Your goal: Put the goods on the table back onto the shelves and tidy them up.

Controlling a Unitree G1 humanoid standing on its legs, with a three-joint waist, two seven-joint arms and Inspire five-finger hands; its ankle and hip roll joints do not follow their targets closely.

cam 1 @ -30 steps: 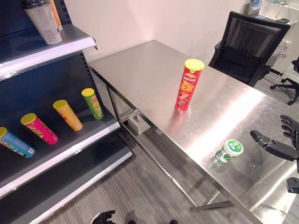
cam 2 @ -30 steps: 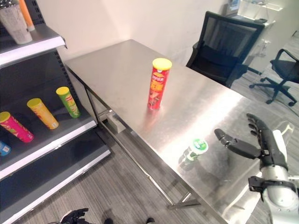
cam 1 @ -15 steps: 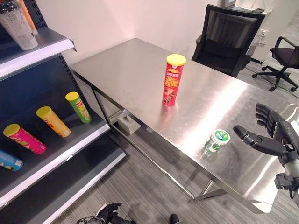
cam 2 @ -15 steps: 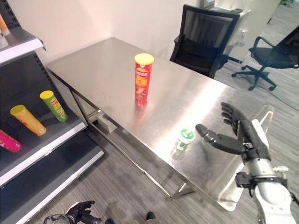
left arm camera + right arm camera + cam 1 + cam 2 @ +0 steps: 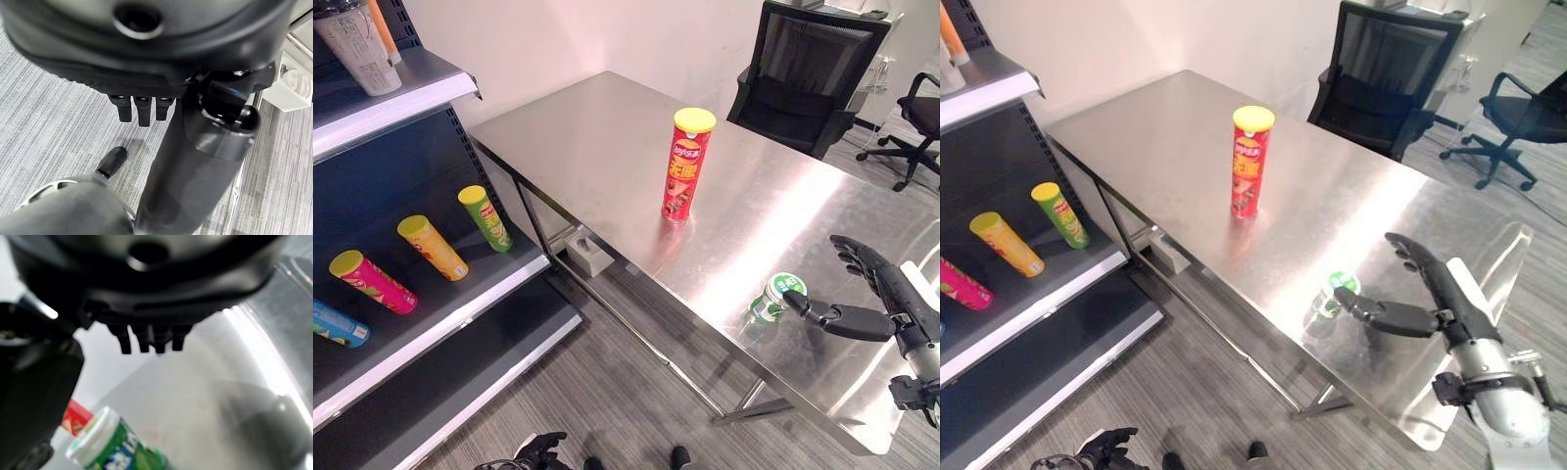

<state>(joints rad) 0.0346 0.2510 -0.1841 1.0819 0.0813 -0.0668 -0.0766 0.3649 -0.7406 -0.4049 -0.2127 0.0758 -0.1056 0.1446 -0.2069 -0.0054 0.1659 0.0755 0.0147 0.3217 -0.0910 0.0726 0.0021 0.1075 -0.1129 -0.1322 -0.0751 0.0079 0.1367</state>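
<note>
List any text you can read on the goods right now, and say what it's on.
Red can: yellow print on the label reads 无限, under a Lay's logo.
Green jar: white print on the side, too blurred to read.
Shelf cans: label print too small to read.
No other text here is legible.

It looked like an office fitted out as a mock shop. A dark retail shelf unit [image 5: 431, 294] stood against a plain white wall [image 5: 607, 39], with crisp tubes [image 5: 431, 247] standing on one tier and a cup [image 5: 357, 47] above. Beside it was a bare stainless steel table [image 5: 607, 127] on grey wood-look flooring [image 5: 607, 392]. Black mesh office chairs [image 5: 813, 73] on castors stood behind it.
</note>
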